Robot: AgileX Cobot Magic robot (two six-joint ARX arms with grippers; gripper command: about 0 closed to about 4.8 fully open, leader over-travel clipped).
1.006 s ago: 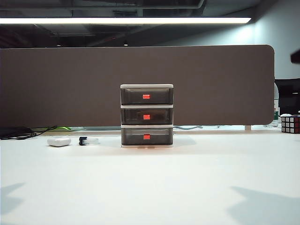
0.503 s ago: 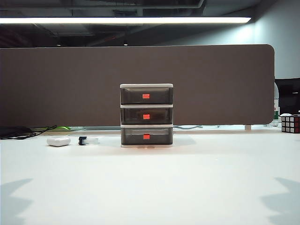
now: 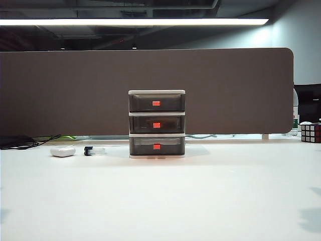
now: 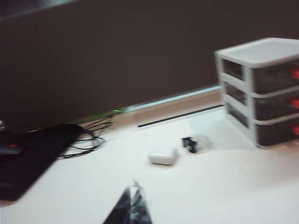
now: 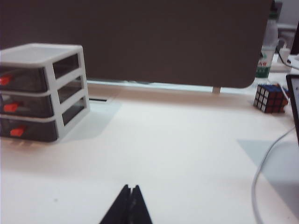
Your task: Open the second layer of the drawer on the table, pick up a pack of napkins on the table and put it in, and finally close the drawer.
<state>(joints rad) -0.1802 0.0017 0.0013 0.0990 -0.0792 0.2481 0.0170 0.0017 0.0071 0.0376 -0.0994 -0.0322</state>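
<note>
Nearest you, both grippers sit pulled back low over the table (image 3: 160, 201), well apart from everything on it: the left gripper (image 4: 132, 212) shows its jaws nearly shut, most likely on something thin, and the right gripper (image 5: 130, 205) closed and empty. Mid-table is bare. Farther back stands the drawer (image 3: 157, 124), all three tiers pushed in, the second layer (image 3: 157, 124) flush with its frame. No pack of napkins lies on the tabletop; through the smoky front you cannot tell whether it rests inside. Left of the unit sit a white rounded case (image 3: 62, 151) and a small dark clip (image 3: 89, 150); a puzzle cube (image 3: 310, 132) sits far right.

Your risk now, judged from this layout: treating the run as finished without confirming the pack went into the middle tier, or mistaking the white case for it.

Against the earlier exterior frames, the arm shadows at the table's near corners have shrunk almost away; the drawer unit and clutter are unmoved.
</note>
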